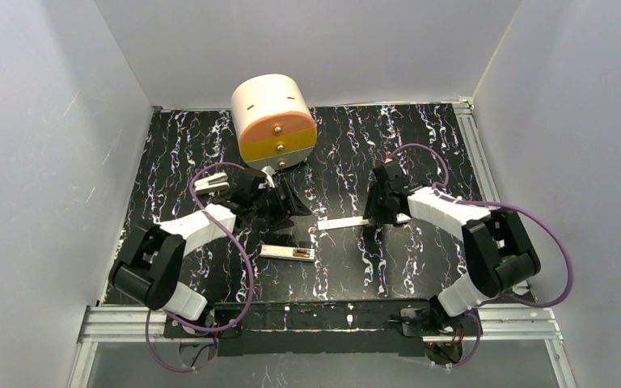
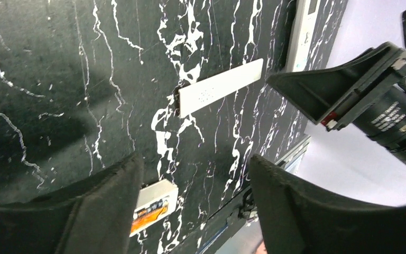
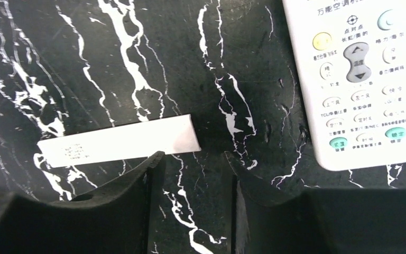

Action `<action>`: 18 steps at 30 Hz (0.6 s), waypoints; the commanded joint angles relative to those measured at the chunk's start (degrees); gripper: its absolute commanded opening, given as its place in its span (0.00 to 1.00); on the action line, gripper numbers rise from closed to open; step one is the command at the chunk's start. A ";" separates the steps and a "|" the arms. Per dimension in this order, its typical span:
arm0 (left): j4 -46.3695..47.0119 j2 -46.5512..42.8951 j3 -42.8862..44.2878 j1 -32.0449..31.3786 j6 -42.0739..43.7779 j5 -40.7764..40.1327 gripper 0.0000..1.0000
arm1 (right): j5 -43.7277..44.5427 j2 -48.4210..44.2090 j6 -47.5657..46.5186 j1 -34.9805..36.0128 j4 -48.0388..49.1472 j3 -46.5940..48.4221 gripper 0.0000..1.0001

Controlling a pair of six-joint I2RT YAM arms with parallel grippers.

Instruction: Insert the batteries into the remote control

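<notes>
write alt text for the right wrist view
A white remote control lies face up at upper right on a black marbled table. A narrow white bar lies left of it, just beyond the open, empty right gripper.

White walls (image 1: 40, 121), black marbled tabletop (image 1: 348, 275)

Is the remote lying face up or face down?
Face up. The remote shows its buttons to the right wrist camera.

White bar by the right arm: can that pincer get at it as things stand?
Probably yes. The white bar lies flat on the table, one end just ahead of the open right pincer, with nothing on it. The remote control lies apart to one side, out of the way.
</notes>
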 commanded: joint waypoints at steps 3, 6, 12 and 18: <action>10.53 3.92 -2.25 -1.29 -3.20 -0.70 0.58 | -2.01 3.09 -2.49 -0.21 1.15 0.91 0.47; 13.21 7.20 -3.02 -2.18 -3.57 -0.47 0.52 | -2.24 4.40 -3.16 -0.19 1.75 0.31 0.45; 18.77 10.68 -4.51 -2.85 -3.35 -2.82 0.52 | -0.76 5.81 -4.91 -0.21 2.15 0.18 0.45; 20.62 13.25 -4.21 -3.42 -2.22 -4.37 0.51 | -0.97 6.40 -6.42 -0.24 2.52 0.91 0.46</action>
